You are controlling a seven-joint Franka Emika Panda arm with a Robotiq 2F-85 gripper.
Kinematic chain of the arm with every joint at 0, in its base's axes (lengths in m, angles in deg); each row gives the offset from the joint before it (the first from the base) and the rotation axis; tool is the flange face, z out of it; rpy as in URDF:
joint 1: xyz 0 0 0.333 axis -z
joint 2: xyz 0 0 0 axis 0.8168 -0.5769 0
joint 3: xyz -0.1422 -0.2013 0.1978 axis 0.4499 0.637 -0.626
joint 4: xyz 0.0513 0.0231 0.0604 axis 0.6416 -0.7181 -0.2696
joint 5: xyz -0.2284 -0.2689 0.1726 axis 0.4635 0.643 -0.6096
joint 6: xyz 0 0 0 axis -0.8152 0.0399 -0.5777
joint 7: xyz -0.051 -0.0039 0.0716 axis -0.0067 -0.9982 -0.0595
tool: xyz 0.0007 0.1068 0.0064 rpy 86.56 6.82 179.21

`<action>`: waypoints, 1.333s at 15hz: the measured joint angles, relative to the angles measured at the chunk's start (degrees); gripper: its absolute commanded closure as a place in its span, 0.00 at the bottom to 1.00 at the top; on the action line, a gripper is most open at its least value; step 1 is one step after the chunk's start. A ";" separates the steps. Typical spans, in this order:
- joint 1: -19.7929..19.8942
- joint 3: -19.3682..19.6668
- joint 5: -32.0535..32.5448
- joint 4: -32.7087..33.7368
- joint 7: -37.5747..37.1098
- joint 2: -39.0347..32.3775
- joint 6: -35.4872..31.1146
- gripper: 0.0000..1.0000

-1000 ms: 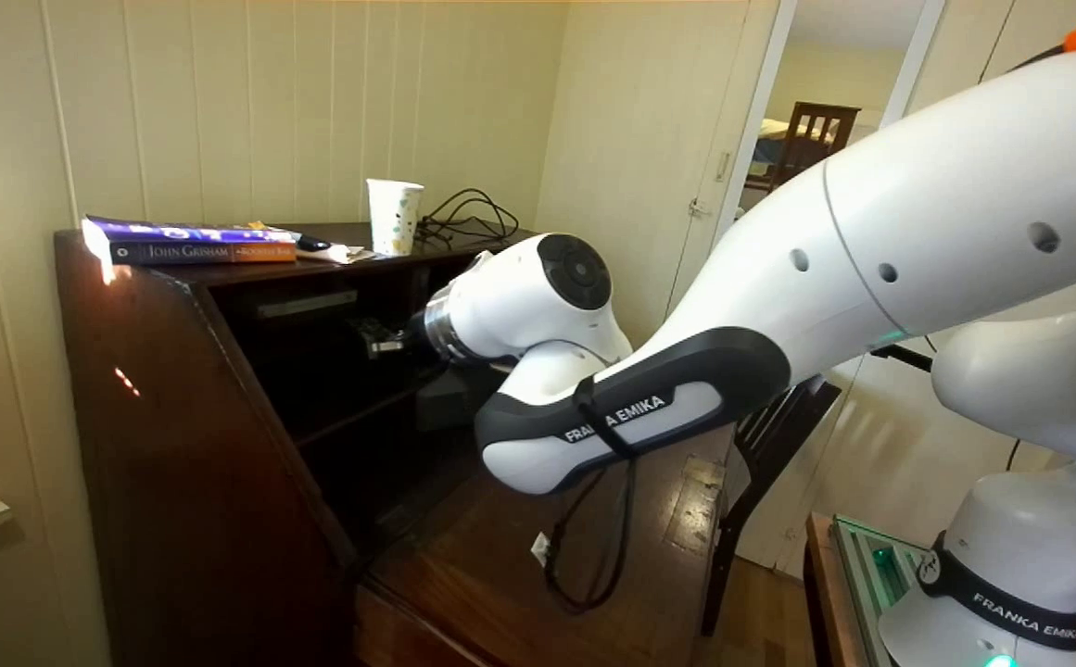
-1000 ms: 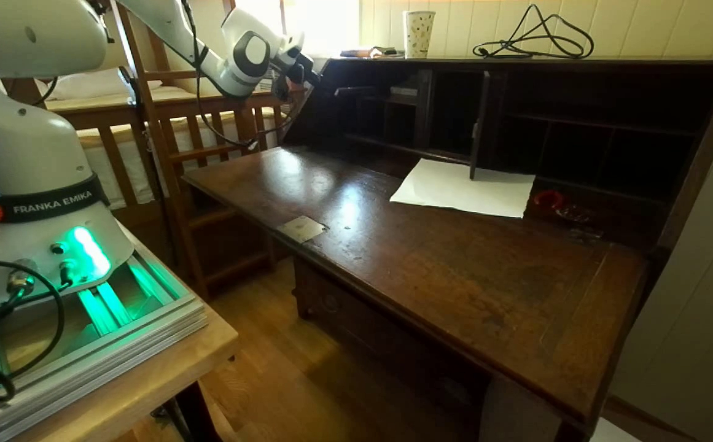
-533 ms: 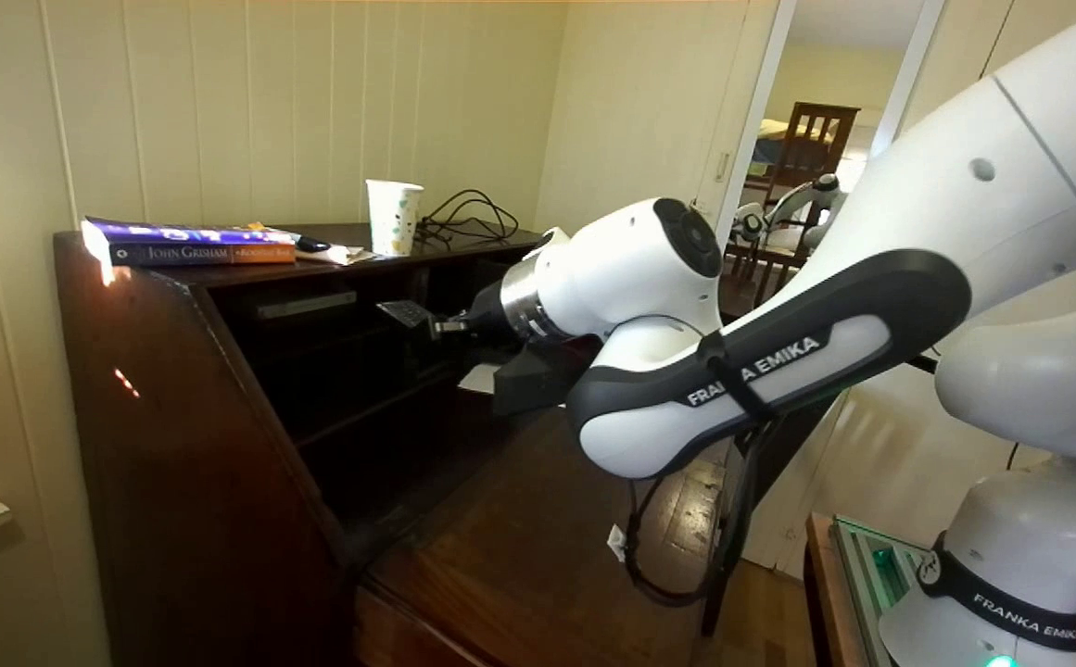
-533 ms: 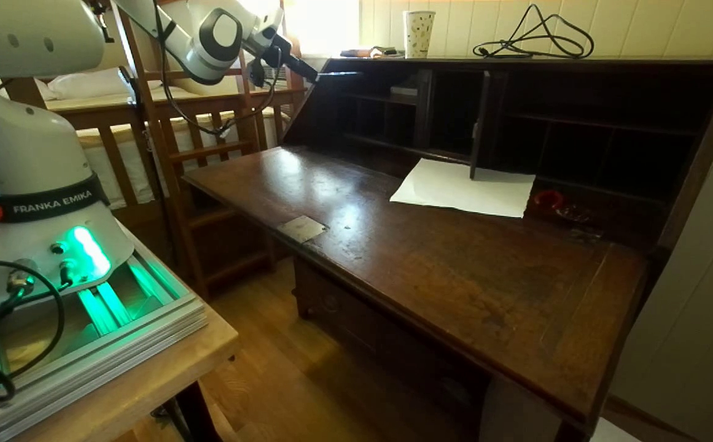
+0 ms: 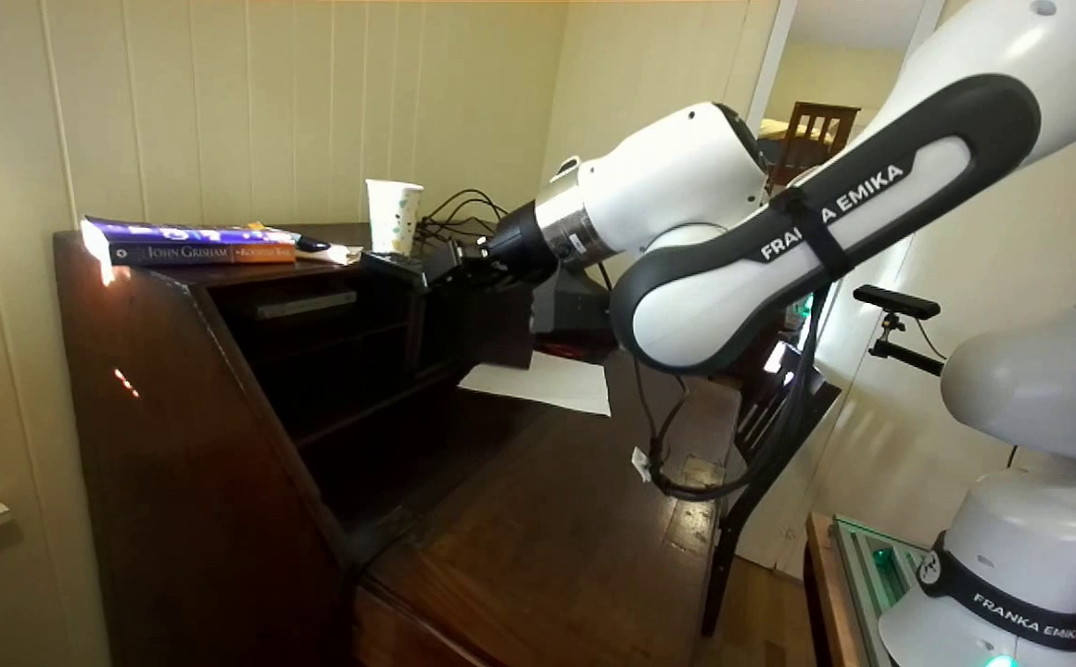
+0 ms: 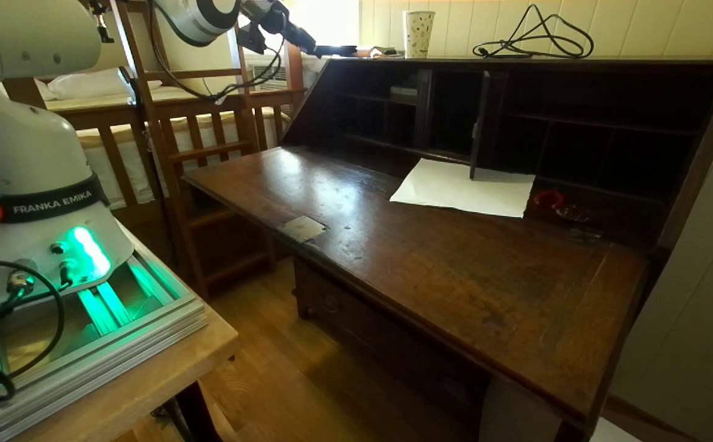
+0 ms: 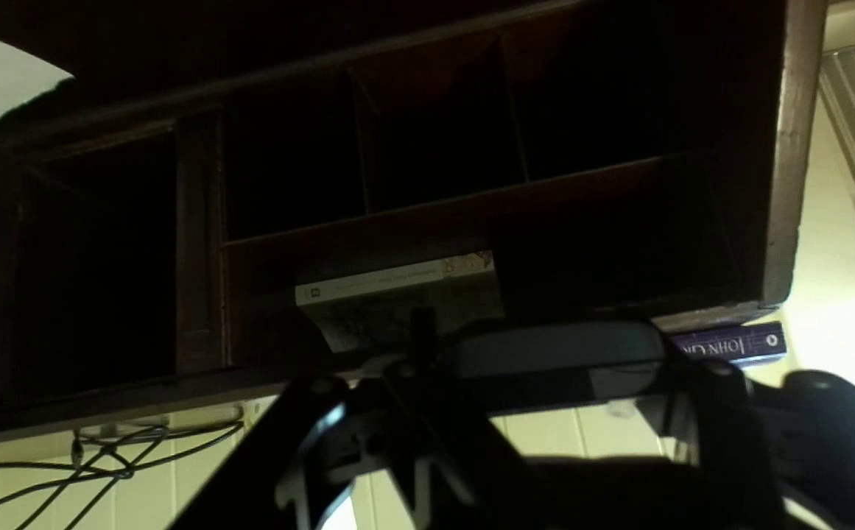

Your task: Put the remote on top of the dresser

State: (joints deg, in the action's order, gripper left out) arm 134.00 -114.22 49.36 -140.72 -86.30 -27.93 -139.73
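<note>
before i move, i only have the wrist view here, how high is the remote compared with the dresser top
Observer: In both exterior views the remote is about level with the dresser top; whether they touch, I can't tell.
Operator: ok, anything standing up there i could knock
Observer: Yes, a patterned cup stands upright between the John Grisham book and the black cable.
Operator: got it, anything lower down that i can't see
Observer: A small red thing lies beside the white sheet, on the side away from the gripper; I can't make out what it is.
</note>
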 measured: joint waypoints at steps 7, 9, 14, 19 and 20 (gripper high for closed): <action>3.92 1.04 8.05 14.83 8.43 -8.96 13.77 0.64; 8.60 -2.75 8.92 20.95 10.20 -9.75 20.41 0.64; 27.85 -20.68 5.53 32.60 15.59 -8.82 28.84 0.64; 46.90 -38.95 -7.05 41.22 21.65 0.96 26.87 0.64; 50.17 -41.67 -8.57 43.59 21.85 3.62 26.14 0.64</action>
State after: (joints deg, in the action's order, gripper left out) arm 184.17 -155.89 40.78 -97.13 -64.45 -24.31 -113.59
